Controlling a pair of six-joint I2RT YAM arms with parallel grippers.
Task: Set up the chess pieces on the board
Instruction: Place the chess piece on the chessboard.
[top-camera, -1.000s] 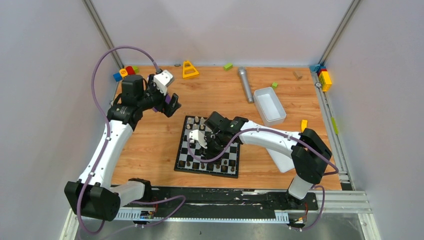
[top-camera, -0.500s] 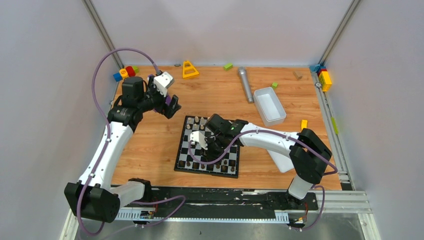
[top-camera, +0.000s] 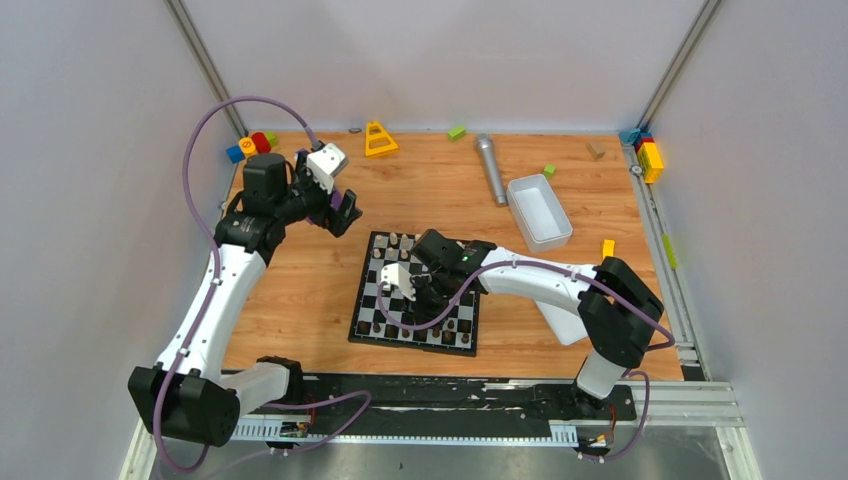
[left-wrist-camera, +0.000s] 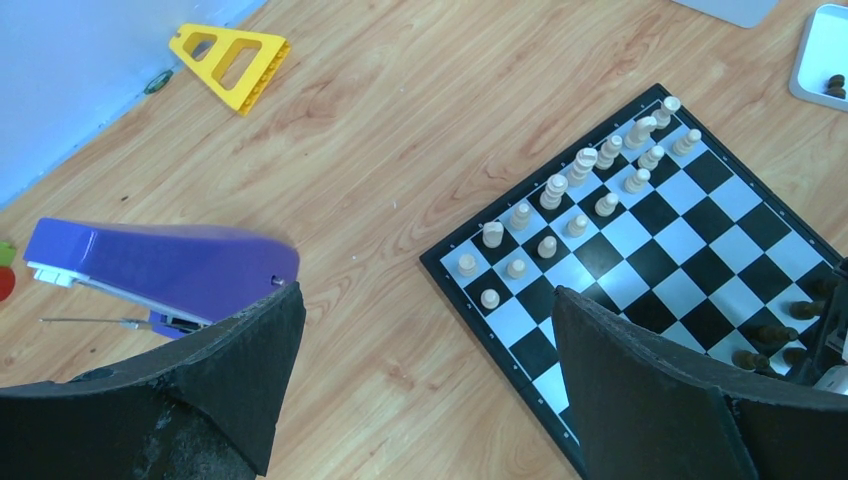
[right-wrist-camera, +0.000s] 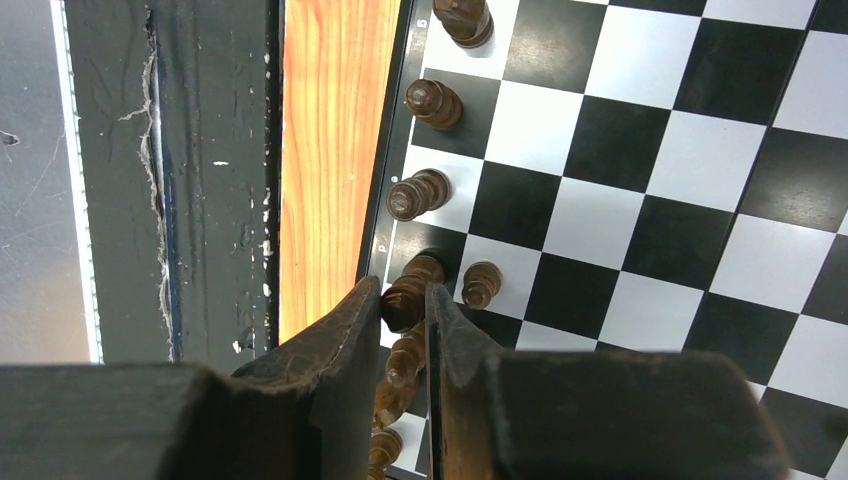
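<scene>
The black-and-white board lies mid-table. Cream chess pieces stand in two rows along its far side. Dark brown pieces line its near edge row. My right gripper hangs low over that edge row, shut on a dark brown piece held between its fingertips. More dark pieces show beneath the fingers, and a dark pawn stands just beside them. My left gripper hovers open over bare wood left of the board, holding nothing. In the top view it sits off the board's far-left corner.
A white tray holding some dark pieces stands right of the board. A grey microphone, a yellow triangle, a purple stapler and colourful blocks lie around the back. A yellow block sits by the right arm.
My right gripper has barely moved, still shut on its piece. The left arm has barely moved.
</scene>
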